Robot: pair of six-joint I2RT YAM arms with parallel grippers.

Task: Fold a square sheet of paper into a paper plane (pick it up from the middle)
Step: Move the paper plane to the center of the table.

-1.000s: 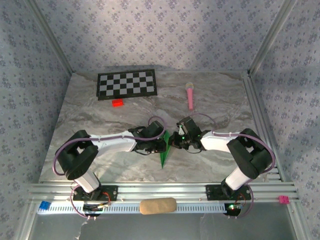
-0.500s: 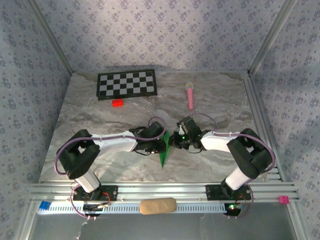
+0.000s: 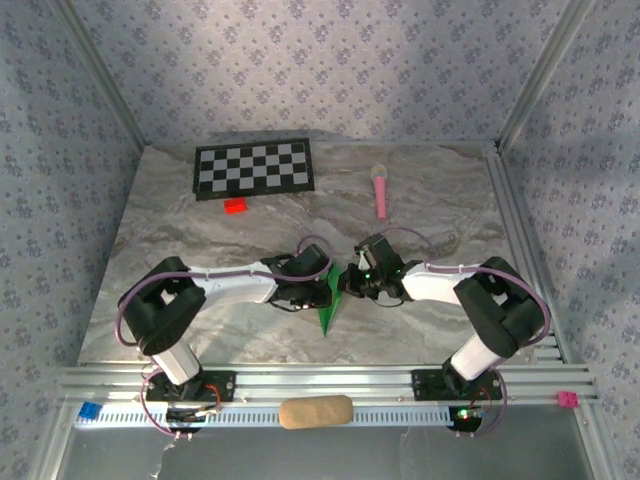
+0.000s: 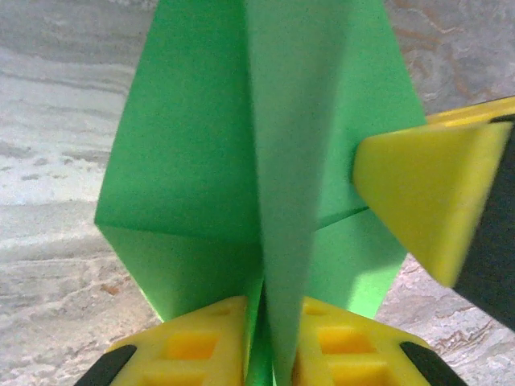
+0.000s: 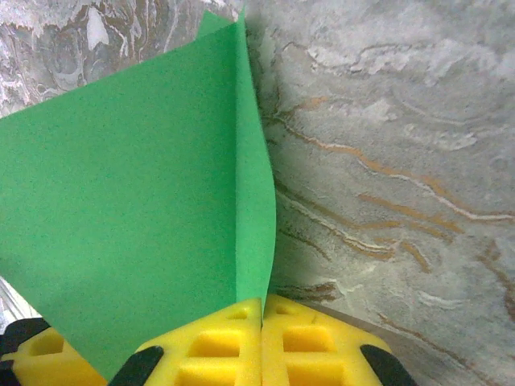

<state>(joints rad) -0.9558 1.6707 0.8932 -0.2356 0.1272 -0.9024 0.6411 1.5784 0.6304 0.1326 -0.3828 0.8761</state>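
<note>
Grey marbled counter carries the folded green paper plane just toward 6 o'clock from its middle, with the narrow tip pointing to 6 o'clock. The left claw meets it from 9 o'clock, its yellow fingers narrowed onto the raised centre crease. The right claw meets it from 3 o'clock, pads pressed together on a paper edge. Both arms lie low with elbows bent outward and forearms converging. A checkerboard sits at 11 o'clock and a pink microphone toy at 1 o'clock.
</note>
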